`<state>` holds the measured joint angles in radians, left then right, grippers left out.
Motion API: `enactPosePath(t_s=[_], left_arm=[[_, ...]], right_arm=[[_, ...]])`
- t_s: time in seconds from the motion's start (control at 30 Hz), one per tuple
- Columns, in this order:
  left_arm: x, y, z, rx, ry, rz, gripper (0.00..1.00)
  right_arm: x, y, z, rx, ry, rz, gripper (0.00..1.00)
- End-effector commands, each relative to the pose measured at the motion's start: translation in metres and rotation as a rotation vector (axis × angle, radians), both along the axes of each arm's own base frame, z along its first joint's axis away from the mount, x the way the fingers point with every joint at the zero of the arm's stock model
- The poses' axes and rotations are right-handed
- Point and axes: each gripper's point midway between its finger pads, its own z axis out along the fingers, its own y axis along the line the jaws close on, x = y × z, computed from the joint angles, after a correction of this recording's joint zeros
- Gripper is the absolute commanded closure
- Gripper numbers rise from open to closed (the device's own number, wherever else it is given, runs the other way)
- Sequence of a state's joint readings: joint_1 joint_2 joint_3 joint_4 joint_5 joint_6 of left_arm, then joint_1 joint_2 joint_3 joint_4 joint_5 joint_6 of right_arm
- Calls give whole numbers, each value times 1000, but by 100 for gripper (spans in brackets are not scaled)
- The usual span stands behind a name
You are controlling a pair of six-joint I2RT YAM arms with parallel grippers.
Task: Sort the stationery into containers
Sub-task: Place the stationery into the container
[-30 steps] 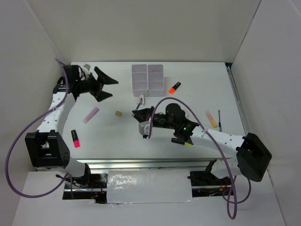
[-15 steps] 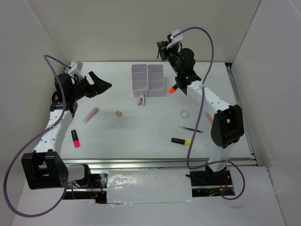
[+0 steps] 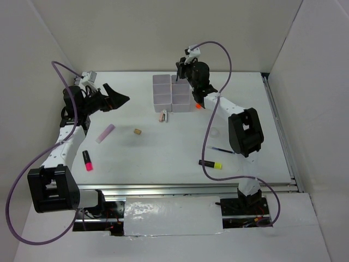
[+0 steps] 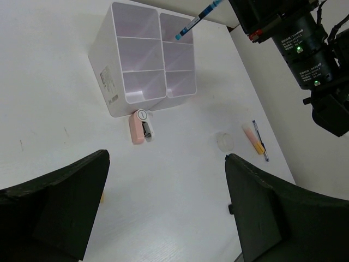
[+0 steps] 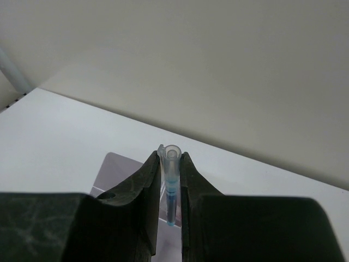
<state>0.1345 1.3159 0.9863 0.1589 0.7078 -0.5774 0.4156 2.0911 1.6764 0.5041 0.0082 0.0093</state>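
Note:
The white bins (image 3: 171, 107) stand at the back centre and also show in the left wrist view (image 4: 103, 65). My right gripper (image 3: 182, 68) is shut on a thin blue pen (image 5: 171, 185), held tip down above the far right bin (image 5: 117, 169). The pen also shows in the left wrist view (image 4: 199, 19). My left gripper (image 3: 121, 99) is open and empty, well left of the bins, above the table (image 4: 166, 158). A pink marker (image 3: 105, 133), a tan eraser (image 3: 138, 131), a clear tape ring (image 3: 214, 132) and a yellow-and-black highlighter (image 3: 210, 164) lie on the table.
A small pink item (image 3: 163, 115) lies just in front of the bins. A pink-and-black highlighter (image 3: 87, 160) lies at the left. Another blue pen (image 3: 221, 149) lies right of centre. An orange highlighter (image 3: 199, 103) peeks out beside the right arm. White walls close in three sides.
My right arm has swung from over the table's middle to the back. It now holds the blue pen over the bins, slightly further right than at first. The left gripper has barely moved.

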Motion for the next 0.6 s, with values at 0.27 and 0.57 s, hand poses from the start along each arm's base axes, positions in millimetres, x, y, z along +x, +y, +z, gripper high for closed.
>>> enactPosePath(t_s=[0.27, 0.57], left_arm=[[9, 0, 2, 29, -70, -36, 1], [12, 2, -2, 53, -57, -40, 1]], right_arm=[[24, -20, 22, -16, -136, -67, 98], [21, -26, 16, -18, -100, -70, 50]])
